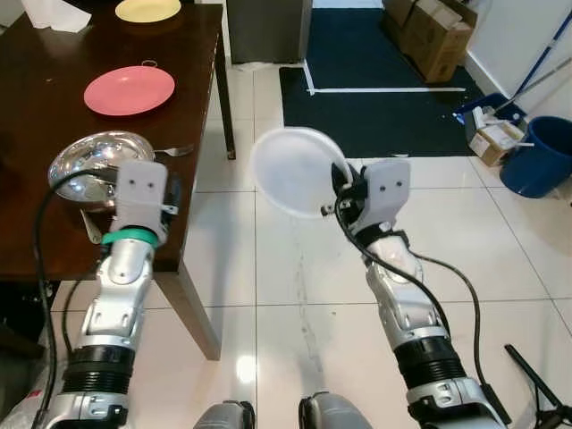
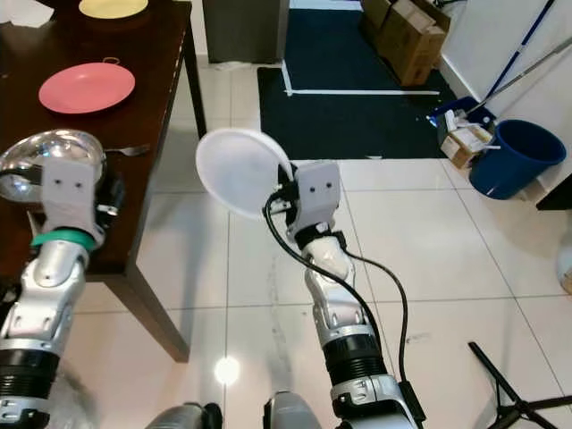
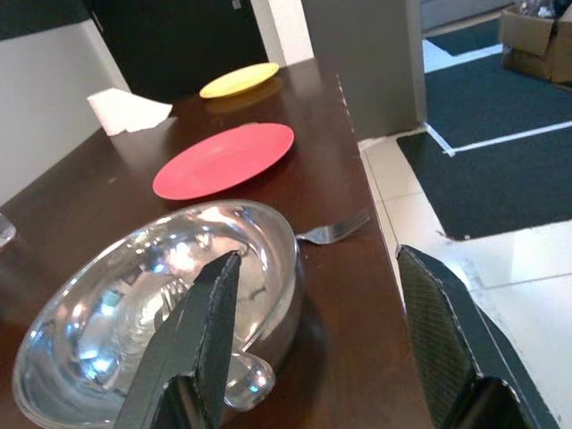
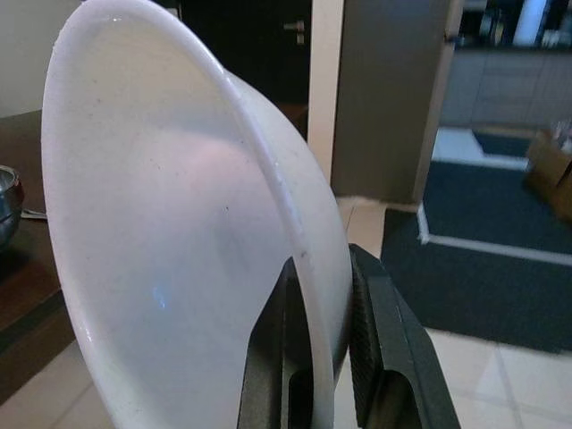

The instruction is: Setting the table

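Note:
My right gripper [image 1: 341, 189] is shut on the rim of a white plate [image 1: 297, 171], held up over the tiled floor to the right of the dark wooden table [image 1: 54, 107]. In the right wrist view both black fingers [image 4: 384, 357] pinch the white plate's [image 4: 179, 250] edge. My left gripper [image 3: 313, 340] is open above the table's near right corner, just beside a shiny metal bowl [image 1: 96, 164]. A fork [image 1: 174, 151] lies next to the bowl. Farther back sit a pink plate [image 1: 130, 89] and a yellow plate [image 1: 147, 10].
A white napkin [image 1: 55, 13] lies at the table's far left. A dark rug [image 1: 375, 80] covers the floor ahead. Cardboard boxes [image 1: 433, 31] stand at the back right, with a blue bucket [image 1: 541, 156] and a mop handle at the right wall. A tripod leg [image 1: 536, 380] is at lower right.

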Robot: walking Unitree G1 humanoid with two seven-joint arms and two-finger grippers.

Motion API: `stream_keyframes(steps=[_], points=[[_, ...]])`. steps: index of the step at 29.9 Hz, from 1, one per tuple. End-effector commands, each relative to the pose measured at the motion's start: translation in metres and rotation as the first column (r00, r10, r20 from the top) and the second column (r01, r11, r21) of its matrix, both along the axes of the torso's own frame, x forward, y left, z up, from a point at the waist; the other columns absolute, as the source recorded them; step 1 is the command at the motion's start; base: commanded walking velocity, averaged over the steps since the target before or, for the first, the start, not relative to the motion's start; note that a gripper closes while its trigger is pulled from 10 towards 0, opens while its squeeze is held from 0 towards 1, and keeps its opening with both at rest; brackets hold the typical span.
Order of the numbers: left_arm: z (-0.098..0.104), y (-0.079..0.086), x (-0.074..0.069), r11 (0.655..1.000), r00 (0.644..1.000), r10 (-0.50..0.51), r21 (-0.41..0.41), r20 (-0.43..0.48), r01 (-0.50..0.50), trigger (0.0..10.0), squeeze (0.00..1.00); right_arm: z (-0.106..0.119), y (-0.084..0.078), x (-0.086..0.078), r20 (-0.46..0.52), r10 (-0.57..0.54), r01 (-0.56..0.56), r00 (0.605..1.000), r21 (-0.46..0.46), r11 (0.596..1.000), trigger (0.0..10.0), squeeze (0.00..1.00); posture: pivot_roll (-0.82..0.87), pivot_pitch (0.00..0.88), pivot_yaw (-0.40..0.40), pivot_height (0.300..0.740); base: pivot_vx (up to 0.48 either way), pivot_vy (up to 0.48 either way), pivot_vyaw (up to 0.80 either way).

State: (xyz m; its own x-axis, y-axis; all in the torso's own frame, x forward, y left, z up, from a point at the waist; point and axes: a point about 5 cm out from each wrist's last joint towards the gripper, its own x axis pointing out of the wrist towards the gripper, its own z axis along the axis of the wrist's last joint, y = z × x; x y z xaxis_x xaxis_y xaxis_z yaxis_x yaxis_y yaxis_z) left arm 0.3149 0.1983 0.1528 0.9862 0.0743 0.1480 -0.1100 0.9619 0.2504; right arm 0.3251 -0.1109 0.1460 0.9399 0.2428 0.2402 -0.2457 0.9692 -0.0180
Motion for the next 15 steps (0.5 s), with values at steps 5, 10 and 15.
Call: stream_keyframes(steps=[5, 10, 15], points=[[-0.011, -0.021, -0.011, 0.995, 0.993, -0.102, -0.022, -0.053, 0.101, 10.0, 0.00, -0.012, -0.013, -0.005, -0.077, -0.060, 0.065, 0.995, 0.062, 0.996, 10.0, 0.00, -0.09, 0.000, 0.054, 0.740, 0.000, 0.000, 0.00], [-0.018, -0.034, -0.016, 0.988, 0.985, -0.153, -0.043, -0.076, 0.150, 10.0, 0.00, -0.017, -0.021, -0.007, -0.116, -0.090, 0.100, 0.989, 0.090, 0.991, 10.0, 0.00, -0.10, 0.000, 0.053, 0.740, 0.000, 0.000, 0.00], [-0.021, -0.051, -0.018, 0.975, 0.971, -0.219, -0.062, -0.092, 0.214, 10.0, 0.00, -0.020, -0.026, -0.011, -0.141, -0.101, 0.115, 0.985, 0.094, 0.989, 10.0, 0.00, -0.12, 0.000, 0.056, 0.740, 0.000, 0.000, 0.00]])
